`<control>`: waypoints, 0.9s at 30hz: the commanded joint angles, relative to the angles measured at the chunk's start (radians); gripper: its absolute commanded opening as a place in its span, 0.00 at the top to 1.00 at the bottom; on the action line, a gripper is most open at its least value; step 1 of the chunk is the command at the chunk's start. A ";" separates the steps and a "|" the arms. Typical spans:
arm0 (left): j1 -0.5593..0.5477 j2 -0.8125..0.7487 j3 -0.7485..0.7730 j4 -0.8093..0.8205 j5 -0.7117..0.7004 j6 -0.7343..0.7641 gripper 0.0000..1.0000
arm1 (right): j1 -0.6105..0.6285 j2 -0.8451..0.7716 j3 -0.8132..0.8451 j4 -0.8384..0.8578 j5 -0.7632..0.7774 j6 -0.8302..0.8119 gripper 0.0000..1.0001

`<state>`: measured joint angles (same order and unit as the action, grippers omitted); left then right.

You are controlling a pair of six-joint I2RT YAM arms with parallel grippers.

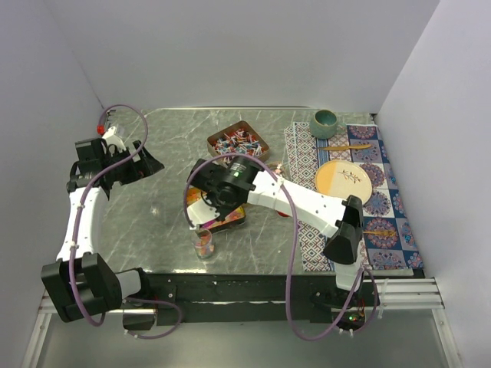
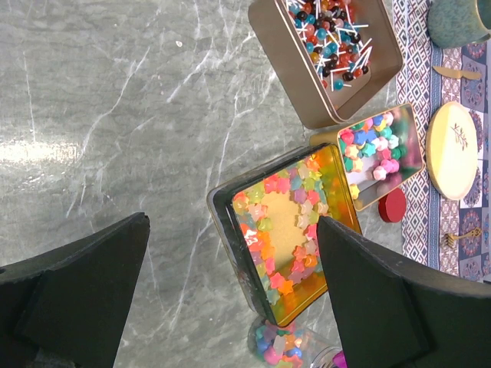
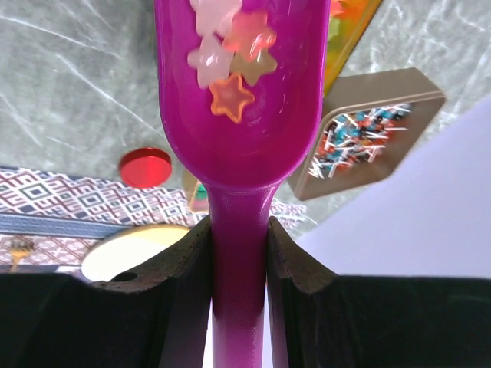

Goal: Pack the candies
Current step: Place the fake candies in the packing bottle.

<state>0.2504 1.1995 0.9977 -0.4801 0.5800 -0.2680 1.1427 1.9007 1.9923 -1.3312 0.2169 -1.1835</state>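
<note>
A few star-shaped candies point(image 3: 229, 69) lie in the purple scoop point(image 3: 238, 146); more of them ring the golden tin point(image 2: 285, 222), near the glass jar point(image 1: 204, 244); the right gripper point(image 3: 239, 247) pinches the scoop's handle; the left gripper point(image 2: 232, 224) stands wide, holding nothing.

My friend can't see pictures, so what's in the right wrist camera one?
The right claw grips a purple scoop by its handle, with a few star candies in its bowl. Behind lie a round red lid and a tin of sweets on sticks.
</note>
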 commanded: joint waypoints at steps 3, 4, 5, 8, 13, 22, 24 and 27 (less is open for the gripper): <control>0.006 -0.015 0.002 0.040 0.015 -0.004 0.03 | 0.049 -0.041 -0.010 -0.051 0.125 -0.037 1.00; 0.006 -0.017 0.001 0.040 0.017 -0.004 0.03 | 0.052 -0.043 -0.015 -0.057 0.124 -0.039 1.00; 0.004 -0.018 0.001 0.040 0.017 -0.005 0.03 | 0.054 -0.045 -0.016 -0.059 0.128 -0.041 1.00; 0.006 -0.026 0.001 0.041 0.018 -0.010 0.03 | 0.061 -0.048 -0.026 -0.054 0.144 -0.042 1.00; 0.007 -0.035 -0.001 0.043 0.018 -0.016 0.03 | 0.081 -0.054 -0.039 -0.049 0.180 -0.047 1.00; 0.035 -0.066 -0.042 0.081 0.036 -0.063 0.03 | 0.091 -0.097 -0.089 -0.042 0.230 -0.050 1.00; 0.036 -0.064 -0.053 0.109 0.090 -0.095 0.03 | 0.091 -0.101 -0.086 -0.052 0.226 -0.028 1.00; 0.036 -0.035 -0.050 0.153 0.213 -0.163 0.03 | 0.085 -0.117 -0.066 -0.043 0.200 0.002 1.00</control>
<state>0.2848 1.1553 0.9489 -0.4194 0.6357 -0.3466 1.2282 1.8545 1.9015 -1.3392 0.3889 -1.2022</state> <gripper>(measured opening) 0.968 0.357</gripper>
